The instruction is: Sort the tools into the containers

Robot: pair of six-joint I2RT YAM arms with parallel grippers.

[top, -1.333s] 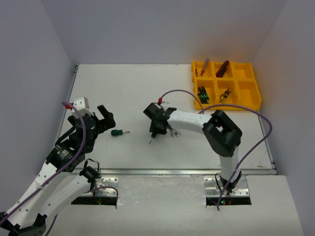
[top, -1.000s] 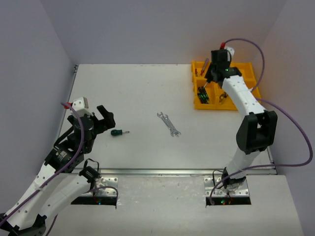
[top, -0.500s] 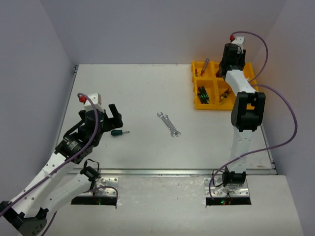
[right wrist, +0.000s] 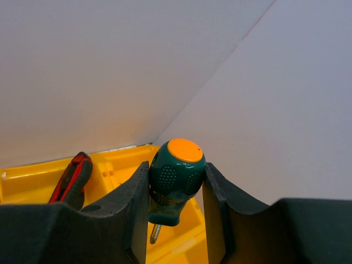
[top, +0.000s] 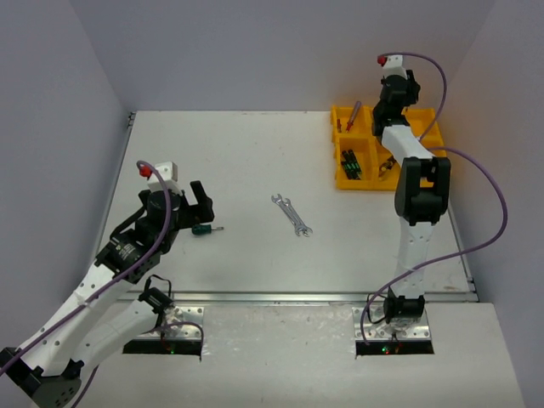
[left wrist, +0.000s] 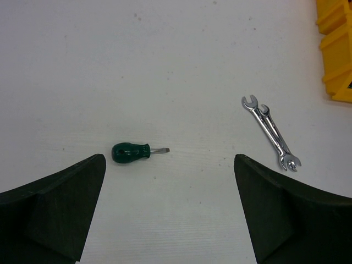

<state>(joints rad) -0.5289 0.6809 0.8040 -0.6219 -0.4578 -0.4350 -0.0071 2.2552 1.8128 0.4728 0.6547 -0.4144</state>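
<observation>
Your right jaws grip a green screwdriver [right wrist: 175, 181] by its orange-capped handle, above the yellow tray [top: 364, 183] at the tabletop's [top: 238, 153] two o'clock. In the wrist view, red-handled cutters [right wrist: 71, 179] lie in a compartment at its nine o'clock. Your left jaws stand wide open near a stubby green screwdriver [left wrist: 131, 152]. Two wrenches [left wrist: 271, 132] lie together at its three o'clock.

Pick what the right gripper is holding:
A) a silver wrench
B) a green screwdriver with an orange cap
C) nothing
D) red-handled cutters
B: in the right wrist view the right gripper is clamped on the green screwdriver, its orange cap up, with the yellow tray showing behind it.
</observation>
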